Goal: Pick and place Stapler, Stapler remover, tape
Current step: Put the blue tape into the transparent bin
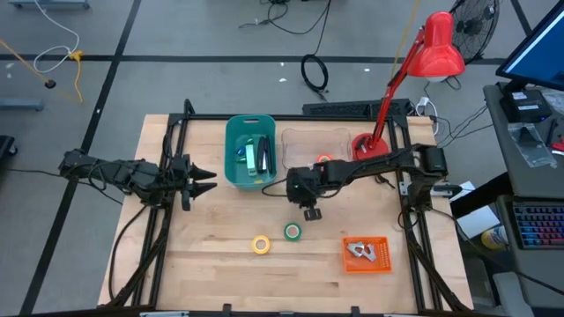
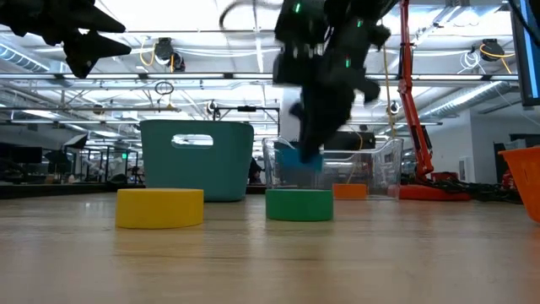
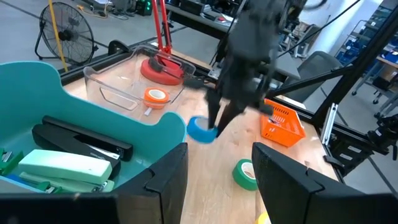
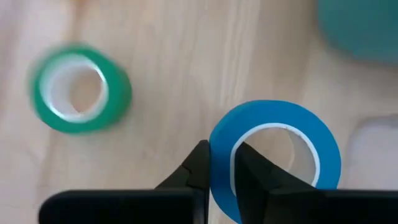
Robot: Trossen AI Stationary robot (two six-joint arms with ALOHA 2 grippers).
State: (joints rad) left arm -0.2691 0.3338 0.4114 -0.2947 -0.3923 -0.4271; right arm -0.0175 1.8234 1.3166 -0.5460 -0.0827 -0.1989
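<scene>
At frame centre, the right tool [image 4: 221, 165] is clamped on the wall of the blue ring-shaped tape roll [image 4: 273, 155], raised above the wooden tabletop [image 1: 211, 246]. The left tool [image 1: 204, 180], at centre left, is held parted and empty.

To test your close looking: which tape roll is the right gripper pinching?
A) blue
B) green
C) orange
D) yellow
A: in the right wrist view the right gripper has its fingers shut on the wall of the blue tape roll; the green roll lies apart.
</scene>
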